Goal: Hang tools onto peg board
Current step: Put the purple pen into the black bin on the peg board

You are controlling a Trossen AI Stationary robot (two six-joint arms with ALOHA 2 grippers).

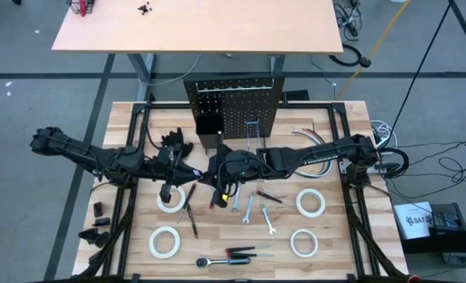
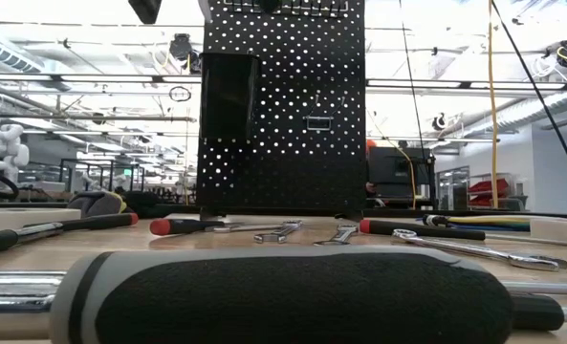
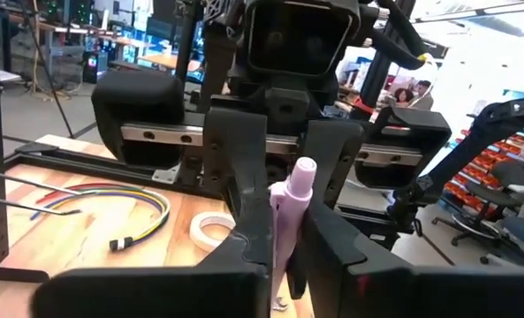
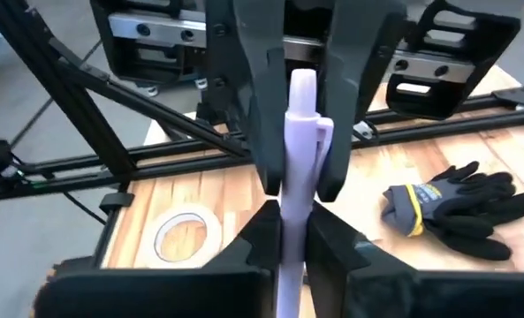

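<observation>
Tabletop (image 1: 327,236) centre | both grippers (image 4: 290,231) clamp lilac pen (image 4: 299,159) | left and front edges cluttered

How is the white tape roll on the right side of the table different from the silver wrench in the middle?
The white tape roll is a round ring with a hole in it, while the silver wrench is long, thin and straight. The tape roll is white and the wrench is shiny metal. The wrench lies nearer the two grippers. Both lie flat on the wooden table, and neither hangs on the peg board yet.
</observation>
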